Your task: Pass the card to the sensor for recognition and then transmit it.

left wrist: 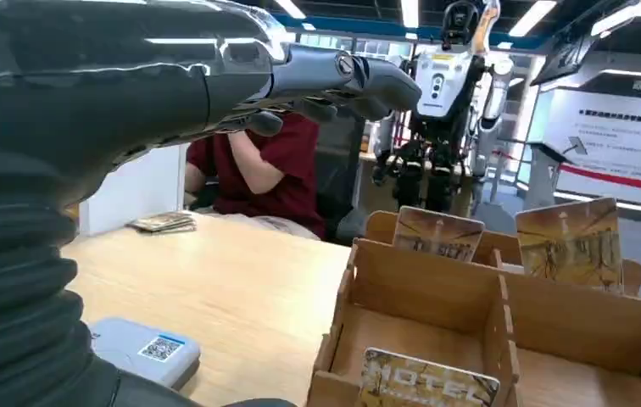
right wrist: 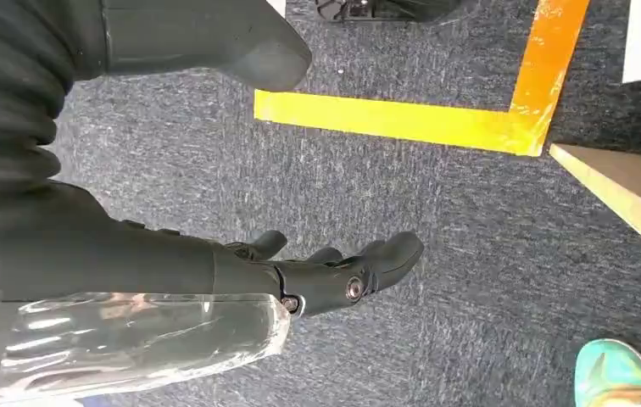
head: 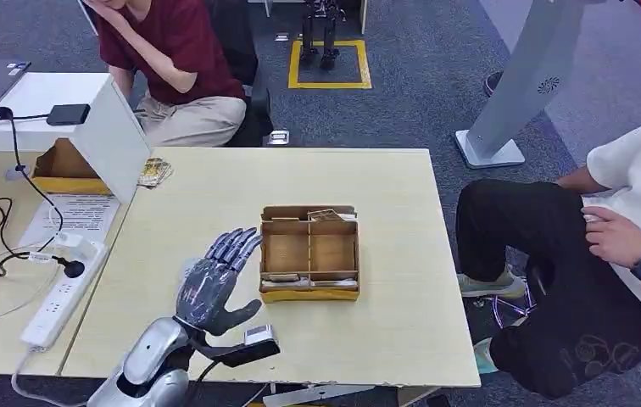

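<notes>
Cards [left wrist: 430, 380] stand in the cardboard organizer [head: 309, 253] on the worktop [head: 402, 314], their print partly cut off; left hand [head: 215, 284] hovers beside it, fingers spread, empty; right hand [right wrist: 334, 271] hangs over carpet, fingers loosely apart; sensor [left wrist: 143, 348] lies half hidden under the left wrist.

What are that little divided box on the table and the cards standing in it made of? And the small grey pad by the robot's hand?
The box looks like thin brown board or plywood, matte, with raw cut edges and slotted dividers. The cards seem to be glossy printed plastic or coated card; they catch light. The grey pad appears to be smooth moulded plastic with a sticker on top. The left hand holds nothing.
</notes>
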Motion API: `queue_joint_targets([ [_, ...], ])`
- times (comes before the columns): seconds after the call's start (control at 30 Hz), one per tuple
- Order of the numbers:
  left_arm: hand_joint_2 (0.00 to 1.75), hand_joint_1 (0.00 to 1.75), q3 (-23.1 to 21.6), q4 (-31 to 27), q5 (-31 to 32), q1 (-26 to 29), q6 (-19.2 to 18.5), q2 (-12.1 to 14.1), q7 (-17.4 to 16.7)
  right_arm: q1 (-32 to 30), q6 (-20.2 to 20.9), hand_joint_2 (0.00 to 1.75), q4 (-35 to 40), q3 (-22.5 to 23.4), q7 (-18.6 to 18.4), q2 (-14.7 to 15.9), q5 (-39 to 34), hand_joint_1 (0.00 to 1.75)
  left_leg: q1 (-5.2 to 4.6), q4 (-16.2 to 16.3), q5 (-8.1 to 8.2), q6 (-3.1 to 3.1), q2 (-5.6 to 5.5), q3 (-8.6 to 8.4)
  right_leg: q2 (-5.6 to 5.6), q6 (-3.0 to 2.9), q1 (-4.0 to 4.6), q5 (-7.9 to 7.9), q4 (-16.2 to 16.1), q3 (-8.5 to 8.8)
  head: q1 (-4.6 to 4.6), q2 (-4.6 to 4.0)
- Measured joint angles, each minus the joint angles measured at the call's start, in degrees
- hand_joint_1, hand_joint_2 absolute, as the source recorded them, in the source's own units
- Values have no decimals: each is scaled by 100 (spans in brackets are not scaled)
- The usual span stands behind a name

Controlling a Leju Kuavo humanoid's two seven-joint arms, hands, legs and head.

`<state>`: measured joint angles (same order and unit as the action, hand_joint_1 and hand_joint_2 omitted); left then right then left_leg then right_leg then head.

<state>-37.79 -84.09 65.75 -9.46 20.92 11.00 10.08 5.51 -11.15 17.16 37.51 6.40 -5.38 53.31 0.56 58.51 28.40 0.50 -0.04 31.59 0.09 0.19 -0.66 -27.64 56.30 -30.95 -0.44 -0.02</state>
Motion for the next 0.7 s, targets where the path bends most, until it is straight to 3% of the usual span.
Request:
queue_joint_targets([
  [0.7,175,0,-79,658,-44,-185,9,-433,-29,44,0,175,0,0,-59,-63,57,0,0,0,0,0,0,1,0,0,0,0,0,0,2,0],
])
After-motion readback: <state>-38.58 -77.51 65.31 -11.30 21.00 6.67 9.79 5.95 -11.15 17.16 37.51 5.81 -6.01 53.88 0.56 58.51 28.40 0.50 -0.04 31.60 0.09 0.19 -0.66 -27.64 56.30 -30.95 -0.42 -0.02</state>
